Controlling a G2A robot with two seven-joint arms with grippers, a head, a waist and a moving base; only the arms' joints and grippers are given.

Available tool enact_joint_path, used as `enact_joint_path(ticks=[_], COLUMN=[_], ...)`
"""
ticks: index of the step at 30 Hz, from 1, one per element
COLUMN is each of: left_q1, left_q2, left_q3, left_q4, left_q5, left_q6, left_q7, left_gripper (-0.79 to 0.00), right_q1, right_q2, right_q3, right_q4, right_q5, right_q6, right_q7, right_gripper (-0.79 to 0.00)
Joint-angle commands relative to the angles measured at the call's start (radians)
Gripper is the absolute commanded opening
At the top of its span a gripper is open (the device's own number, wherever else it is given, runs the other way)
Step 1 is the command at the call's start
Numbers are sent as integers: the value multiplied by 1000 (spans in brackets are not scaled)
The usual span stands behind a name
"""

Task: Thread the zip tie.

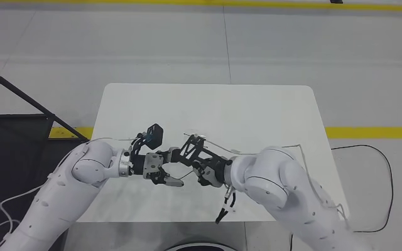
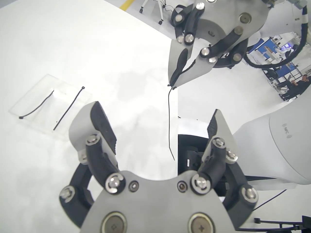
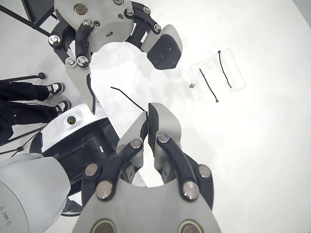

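Right gripper [image 3: 147, 112]: we record it closed, pads pressed together on one end of the zip tie, with no gap between them that we can see.
Zip tie [image 3: 126, 95]: black and thin. It is held in the air above the near edge of the table and sticks out from the right gripper's tips toward the left gripper. We cannot tell whether the pinched end is the head. The free end is slim and slightly bent.
Left gripper [image 2: 156, 110]: we record it spread wide and holding nothing. It faces the right gripper from close by, and the tie's free length runs into the space between its two fingers [image 2: 102, 124]. We see the tie touching neither of them. In the right wrist view the tip sits near one finger but apart from it.
Table [image 1: 251, 113]: white top, and both grippers work over its near side.
Clear sheet [image 2: 52, 110]: a transparent rectangle lying flat on the table, well apart from both grippers and farther out on the top.
Spare zip ties [image 2: 69, 109]: we count two, both black. One lies nearly straight at the sheet's edge and the other, gently curved, lies on the sheet beside it. The two do not touch.
Brown scrap [image 3: 192, 86]: a small fleck on the table just beside the sheet's corner. We cannot tell what it is.
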Motion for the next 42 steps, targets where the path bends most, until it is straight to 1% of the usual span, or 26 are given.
enact_joint_path(ticks=[1, 2, 4, 9, 12, 23, 26, 29, 33, 40, 41, 42], left_q1=[-9, -13, -19, -30, -36, -50, -53, -56, -60, -64, -65, -65], left_q2=[-1, -1, -2, -3, -4, -7, -7, -7, -7, -6, -6, -6], left_q3=[9, 13, 20, 32, 39, 57, 61, 66, 69, 74, 75, 75], left_q4=[8, 11, 16, 23, 26, 39, 41, 42, 46, 50, 51, 52], left_q5=[-2, -3, -2, 7, 8, 19, 20, 22, 24, 26, 26, 26], left_q6=[1, 2, 2, 3, 0, -1, -3, -2, -2, -7, -8, -8], left_q7=[-3, -4, -6, 6, 12, 40, 41, 42, 46, 51, 52, 53], left_gripper=[-286, -339, -394, -449, -465, -563, -622, -711, -782, -785, -785, -785], right_q1=[15, 21, 31, 56, 65, 88, 91, 94, 98, 101, 101, 102], right_q2=[-4, -6, -9, -16, -19, -28, -30, -32, -33, -36, -37, -37], right_q3=[-10, -14, -22, -37, -46, -66, -69, -70, -72, -74, -73, -72], right_q4=[10, 14, 23, 40, 45, 59, 61, 64, 67, 71, 72, 73], right_q5=[1, 3, 8, 19, 18, 19, 17, 19, 17, 17, 19, 19], right_q6=[13, 15, 18, 24, 29, 39, 42, 43, 45, 47, 49, 51], right_q7=[-1, 0, -1, 4, 6, 14, 16, 17, 17, 18, 17, 18], right_gripper=[-785, -785, -785, -785, -785, -785, -785, -785, -785, -785, -779, -563])
